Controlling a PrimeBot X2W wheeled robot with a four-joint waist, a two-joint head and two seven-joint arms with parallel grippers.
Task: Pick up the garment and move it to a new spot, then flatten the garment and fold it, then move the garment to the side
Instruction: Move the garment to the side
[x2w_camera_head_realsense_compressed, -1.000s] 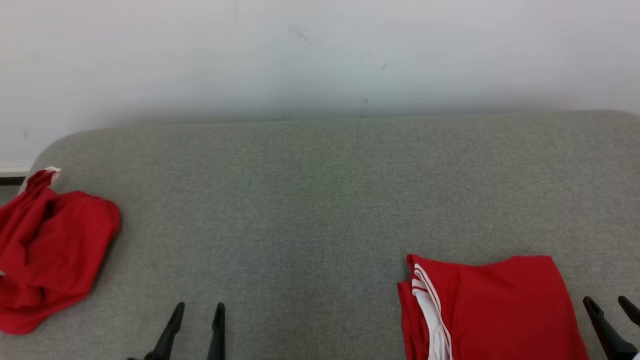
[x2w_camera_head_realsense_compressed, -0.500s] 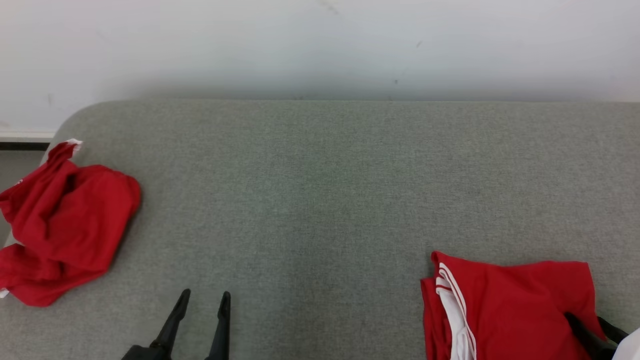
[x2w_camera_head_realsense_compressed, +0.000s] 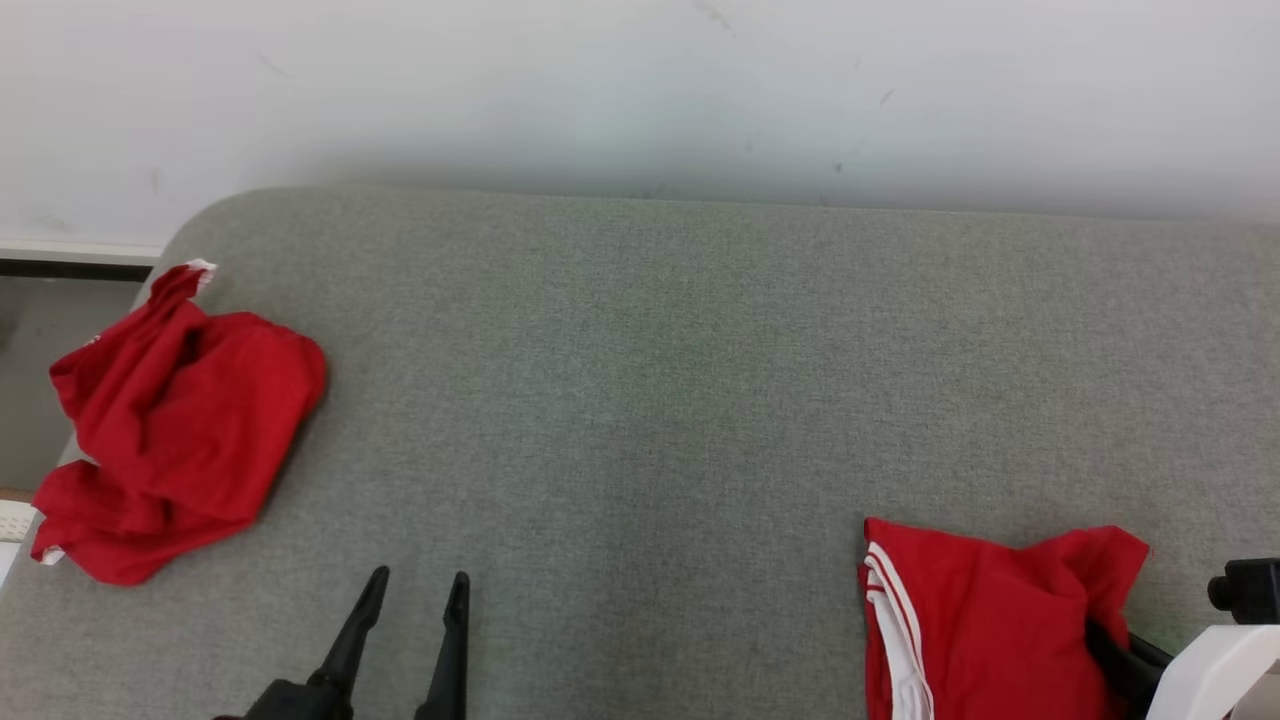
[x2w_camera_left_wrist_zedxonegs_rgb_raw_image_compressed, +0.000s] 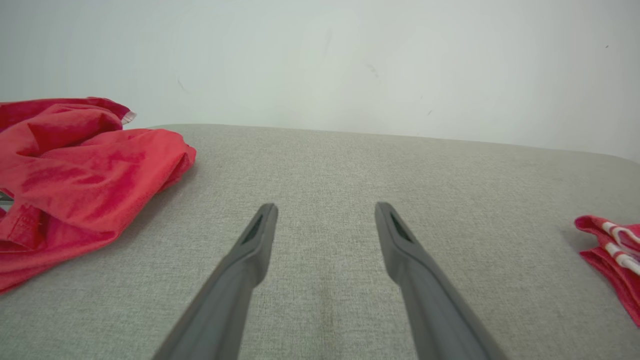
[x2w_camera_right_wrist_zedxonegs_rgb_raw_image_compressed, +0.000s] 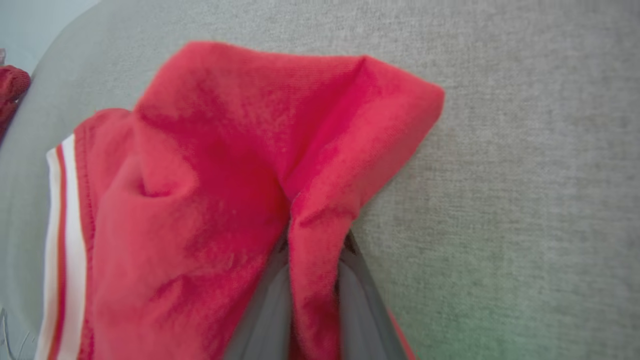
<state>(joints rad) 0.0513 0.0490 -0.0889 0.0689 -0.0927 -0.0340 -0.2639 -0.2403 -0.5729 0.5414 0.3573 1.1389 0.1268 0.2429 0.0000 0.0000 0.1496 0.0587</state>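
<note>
A folded red garment (x2w_camera_head_realsense_compressed: 990, 620) with white stripes along its left edge lies at the near right of the grey padded surface (x2w_camera_head_realsense_compressed: 640, 380). My right gripper (x2w_camera_head_realsense_compressed: 1112, 650) is shut on its right corner, and a ridge of red cloth stands pinched between the two fingers (x2w_camera_right_wrist_zedxonegs_rgb_raw_image_compressed: 315, 240). The cloth (x2w_camera_right_wrist_zedxonegs_rgb_raw_image_compressed: 210, 175) bunches up around the grip. My left gripper (x2w_camera_head_realsense_compressed: 420, 578) hovers open over bare surface at the near left, nothing between its fingers (x2w_camera_left_wrist_zedxonegs_rgb_raw_image_compressed: 326, 206). The left wrist view catches the striped edge of the garment (x2w_camera_left_wrist_zedxonegs_rgb_raw_image_compressed: 612, 250) at far right.
A second red garment (x2w_camera_head_realsense_compressed: 180, 420) (x2w_camera_left_wrist_zedxonegs_rgb_raw_image_compressed: 75, 165) lies crumpled at the surface's left edge, partly hanging over it, and shows left of my open fingers. A pale wall (x2w_camera_head_realsense_compressed: 640, 90) runs behind the surface. Wide bare grey cloth spans the middle.
My right gripper has moved in onto the folded garment's right corner and closed on it, rucking the cloth up. The head camera has shifted. The left gripper stays open.
</note>
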